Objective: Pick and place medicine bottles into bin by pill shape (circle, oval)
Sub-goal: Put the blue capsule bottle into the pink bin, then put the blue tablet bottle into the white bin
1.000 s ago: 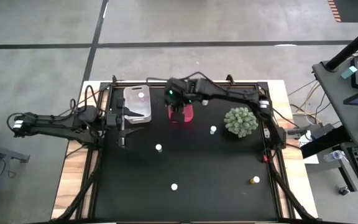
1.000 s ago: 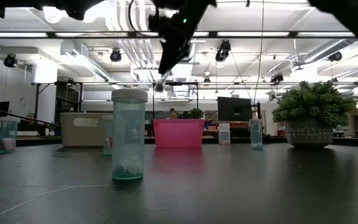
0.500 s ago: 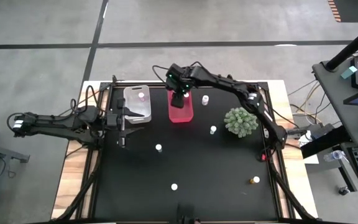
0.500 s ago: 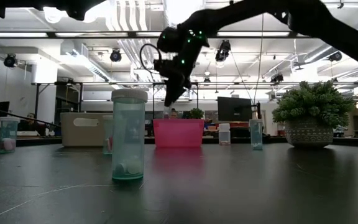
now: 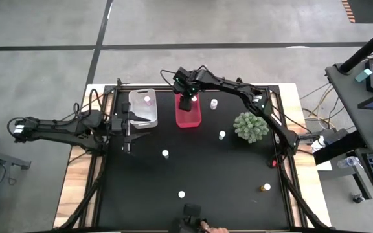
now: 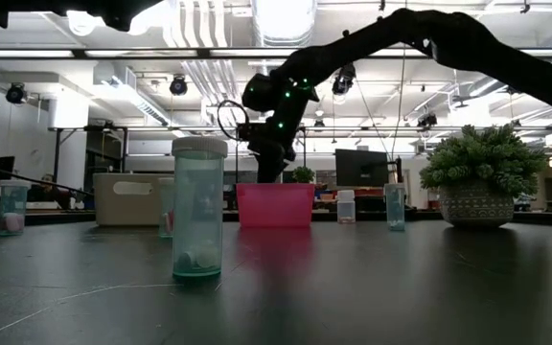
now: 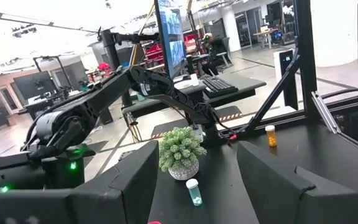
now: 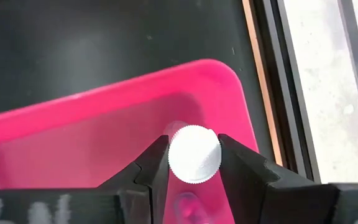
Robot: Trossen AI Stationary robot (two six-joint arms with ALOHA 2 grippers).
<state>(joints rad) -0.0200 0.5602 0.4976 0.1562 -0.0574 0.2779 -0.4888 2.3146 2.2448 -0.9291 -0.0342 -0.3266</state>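
Over the worktop, the right pincer is hanging above the red bin, grasping a bottle by its cap; next, likely release. The left pincer is idling released beside the clear bin.

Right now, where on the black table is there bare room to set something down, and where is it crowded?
Bare: the stretch between the bottle below the clear bin, the front bottle and the amber bottle. Crowded: the back edge, where the right gripper holds a white-capped bottle over the red bin, beside the plant.
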